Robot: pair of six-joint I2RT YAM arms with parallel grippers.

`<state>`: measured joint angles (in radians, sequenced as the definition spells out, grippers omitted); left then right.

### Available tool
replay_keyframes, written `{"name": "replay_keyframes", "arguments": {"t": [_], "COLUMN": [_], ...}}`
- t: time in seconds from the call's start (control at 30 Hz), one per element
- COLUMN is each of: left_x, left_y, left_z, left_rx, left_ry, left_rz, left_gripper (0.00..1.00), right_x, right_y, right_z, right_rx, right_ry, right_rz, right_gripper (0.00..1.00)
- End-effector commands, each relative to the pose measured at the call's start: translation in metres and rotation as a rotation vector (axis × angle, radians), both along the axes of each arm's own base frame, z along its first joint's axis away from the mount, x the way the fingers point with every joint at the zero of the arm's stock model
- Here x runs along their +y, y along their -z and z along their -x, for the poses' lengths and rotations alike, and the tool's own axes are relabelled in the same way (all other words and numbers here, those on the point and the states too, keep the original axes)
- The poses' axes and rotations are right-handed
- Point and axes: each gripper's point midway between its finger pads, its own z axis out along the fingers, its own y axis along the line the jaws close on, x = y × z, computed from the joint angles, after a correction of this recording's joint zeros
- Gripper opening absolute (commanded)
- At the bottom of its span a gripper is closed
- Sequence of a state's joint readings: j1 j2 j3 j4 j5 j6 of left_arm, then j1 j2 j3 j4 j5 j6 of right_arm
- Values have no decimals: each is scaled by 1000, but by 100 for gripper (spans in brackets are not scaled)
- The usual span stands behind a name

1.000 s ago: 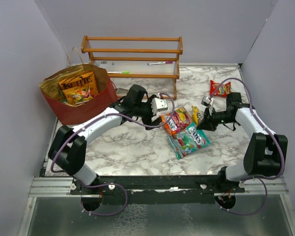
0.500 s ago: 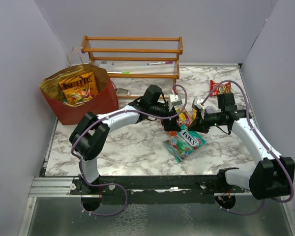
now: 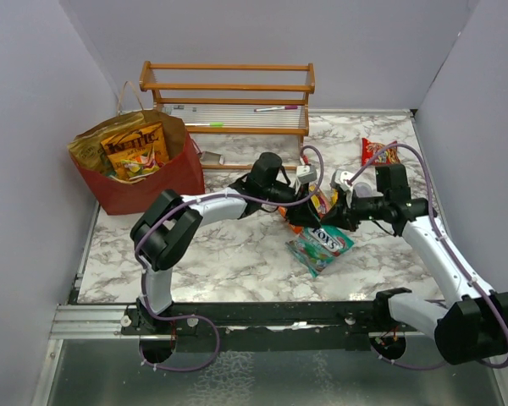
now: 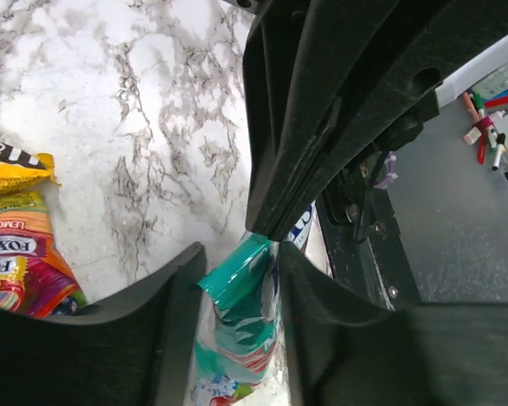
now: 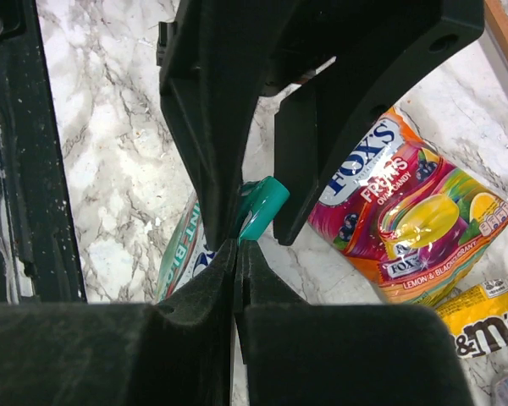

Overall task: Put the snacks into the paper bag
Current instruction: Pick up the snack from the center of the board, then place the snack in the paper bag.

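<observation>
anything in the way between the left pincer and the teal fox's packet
Nothing visible does: a corner of the teal Fox's packet sits inside the left pincer, and the right pincer is shut on it alongside.

The top view is looking down from above and behind the arm bases, taking in the whole table (image 3: 229, 254) from afar; the left wrist view is hanging close over the marble, its own fingers (image 4: 93, 347) filling the lower frame; the right wrist view is looking down likewise, fingers along the bottom; all three are sharing the teal packet (image 3: 320, 244); both wrist views are catching the orange packet (image 5: 406, 211).
</observation>
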<state>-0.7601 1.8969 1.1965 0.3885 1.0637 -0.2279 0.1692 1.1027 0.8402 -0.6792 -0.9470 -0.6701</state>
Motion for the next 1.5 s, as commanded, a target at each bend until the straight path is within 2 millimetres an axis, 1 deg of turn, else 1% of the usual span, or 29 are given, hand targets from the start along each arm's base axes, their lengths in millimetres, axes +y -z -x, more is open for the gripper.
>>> {"name": "replay_keyframes", "arguments": {"t": [0.0, 0.17, 0.23, 0.27, 0.33, 0.4, 0.43, 0.47, 0.53, 0.63, 0.7, 0.73, 0.8, 0.83, 0.93, 0.97, 1.0, 1.03, 1.1, 1.13, 1.17, 1.23, 1.33, 1.47], "left_x": [-4, 1, 4, 6, 10, 14, 17, 19, 27, 43, 55, 61, 73, 81, 103, 110, 118, 126, 141, 148, 154, 165, 182, 211], "left_y": [-1, 1, 1, -1, -5, -11, -15, -20, -30, -46, -63, -71, -81, -86, -103, -110, -123, -126, -146, -151, -165, -181, -202, -229], "left_z": [16, 18, 21, 21, 21, 20, 19, 19, 15, 6, 1, -2, -8, -11, -24, -29, -33, -38, -44, -48, -52, -57, -63, -73], "left_rx": [31, -8, -27, -44, -88, -139, -164, -191, -242, -322, -380, -413, -465, -493, -578, -611, -652, -678, -737, -747, -776, -817, -859, -890], "left_ry": [88, 109, 121, 126, 131, 133, 130, 129, 121, 96, 74, 61, 26, 5, -91, -131, -174, -214, -296, -332, -372, -446, -546, -690], "left_rz": [36, 23, 7, 2, -8, -14, -15, -15, -19, -37, -47, -51, -81, -90, -114, -118, -115, -127, -133, -153, -157, -177, -207, -251], "left_gripper": [33, 12, 1, 0, 0, 0, 0, 0, 0, 0, 0, 0, 0, 0, 0, 0, 0, 0, 0, 0, 0, 0, 0, 0], "right_x": [0, -7, -11, -13, -18, -22, -26, -30, -39, -51, -57, -58, -61, -62, -65, -65, -65, -64, -60, -58, -56, -53, -51, -55], "right_y": [-9, -11, -15, -16, -21, -27, -29, -31, -33, -33, -32, -31, -31, -30, -29, -29, -29, -30, -27, -24, -20, -13, -8, 1], "right_z": [-2, -3, -4, -5, -8, -10, -13, -16, -26, -39, -45, -47, -52, -55, -60, -62, -63, -64, -64, -64, -63, -63, -60, -55], "right_rx": [-57, -81, -102, -108, -129, -155, -167, -180, -205, -235, -242, -244, -252, -255, -265, -264, -261, -252, -223, -201, -181, -155, -165, -187], "right_ry": [23, 75, 104, 121, 155, 190, 213, 245, 315, 396, 427, 434, 449, 458, 480, 481, 486, 489, 475, 462, 453, 437, 416, 421], "right_rz": [-9, 21, 35, 41, 55, 70, 79, 90, 117, 159, 179, 188, 201, 206, 216, 216, 213, 207, 199, 198, 199, 198, 193, 200], "right_gripper": [1, 1, 1, 2, 9, 25, 35, 43, 52, 55, 57, 60, 69, 71, 72, 73, 73, 73, 74, 74, 75, 76, 76, 78]}}
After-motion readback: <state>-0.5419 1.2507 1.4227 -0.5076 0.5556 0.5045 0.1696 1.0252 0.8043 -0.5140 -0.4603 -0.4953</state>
